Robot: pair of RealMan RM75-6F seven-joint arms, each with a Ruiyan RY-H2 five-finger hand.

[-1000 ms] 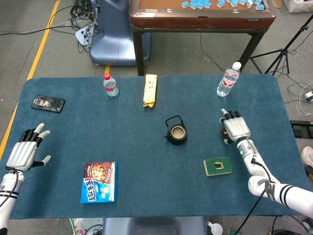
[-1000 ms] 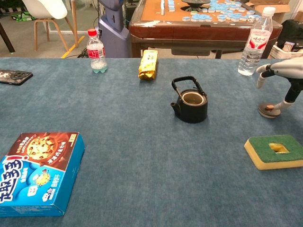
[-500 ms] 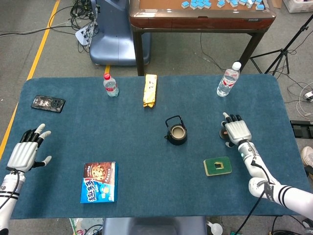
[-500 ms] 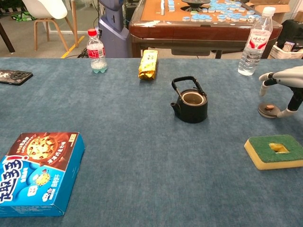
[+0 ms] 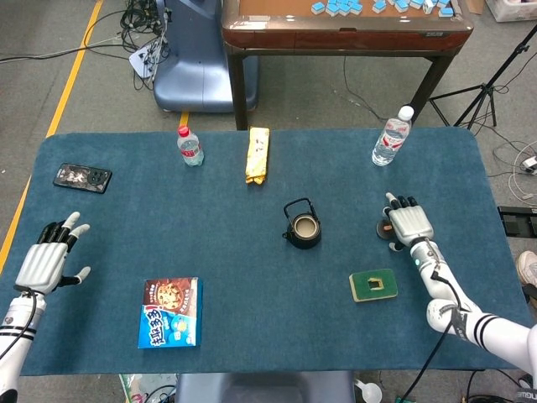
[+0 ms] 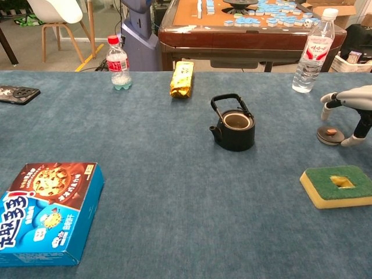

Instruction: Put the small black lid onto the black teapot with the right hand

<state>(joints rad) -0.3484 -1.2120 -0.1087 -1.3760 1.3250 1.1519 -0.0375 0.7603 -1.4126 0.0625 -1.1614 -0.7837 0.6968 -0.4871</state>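
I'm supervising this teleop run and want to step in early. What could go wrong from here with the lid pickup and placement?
1. The small black lid lies flat and low under the right hand; fingers may slide off it.
2. The black teapot has an upright handle over its opening; the hand could bump it.

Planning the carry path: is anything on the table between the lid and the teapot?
Nothing visible. The lid lies under the right hand, and bare cloth runs from it to the open teapot. The sponge sits nearer the robot, off that line.
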